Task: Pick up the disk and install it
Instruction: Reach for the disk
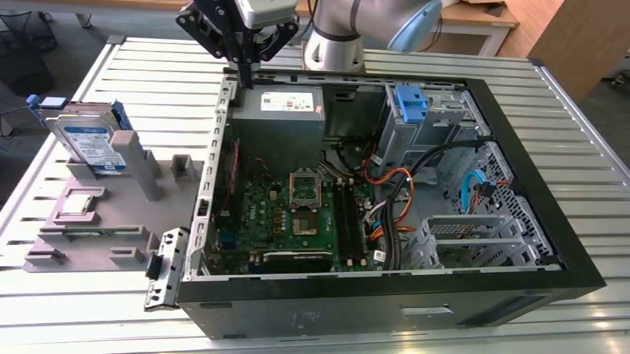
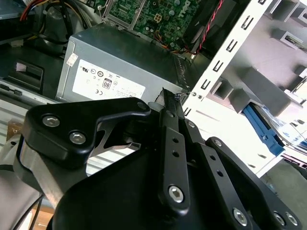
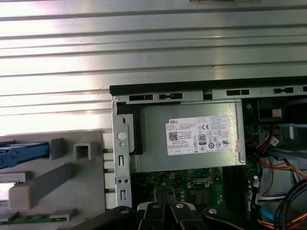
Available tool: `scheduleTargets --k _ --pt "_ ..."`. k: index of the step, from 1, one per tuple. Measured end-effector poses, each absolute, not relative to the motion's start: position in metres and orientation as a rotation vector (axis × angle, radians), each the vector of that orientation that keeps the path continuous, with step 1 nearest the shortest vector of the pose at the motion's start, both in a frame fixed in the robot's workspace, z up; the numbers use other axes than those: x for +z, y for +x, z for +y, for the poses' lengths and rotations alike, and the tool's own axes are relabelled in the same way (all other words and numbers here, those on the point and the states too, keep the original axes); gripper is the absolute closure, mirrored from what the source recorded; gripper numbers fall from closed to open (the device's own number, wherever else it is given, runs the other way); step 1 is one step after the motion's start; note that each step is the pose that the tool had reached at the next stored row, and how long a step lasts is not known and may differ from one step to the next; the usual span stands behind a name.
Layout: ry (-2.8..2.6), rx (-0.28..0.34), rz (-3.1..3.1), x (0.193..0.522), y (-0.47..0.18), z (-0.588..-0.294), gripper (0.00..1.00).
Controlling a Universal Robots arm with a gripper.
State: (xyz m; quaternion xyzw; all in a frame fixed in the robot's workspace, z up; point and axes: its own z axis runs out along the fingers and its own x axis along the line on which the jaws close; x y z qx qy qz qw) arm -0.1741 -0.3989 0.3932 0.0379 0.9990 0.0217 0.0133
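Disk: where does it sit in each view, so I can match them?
Exterior view: disk standing in the grey stand, on the exterior view's left of the case.
Second wrist view: disk's blue edge past the case wall.
First wrist view: blue edge in the stand.
Shared landmark: power supply box.

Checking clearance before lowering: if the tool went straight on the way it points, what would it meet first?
Probably a corner of the grey power supply box, where it meets the case's slotted metal wall; the tool hangs over that junction. Depth is unclear, so either could come first.
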Motion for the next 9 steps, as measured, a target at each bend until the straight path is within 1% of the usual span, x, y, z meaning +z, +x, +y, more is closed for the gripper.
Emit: scheduleTargets --k 9 --pt "0.118 0.068 3.112 0.3932 -0.1773 -0.3989 0.89"
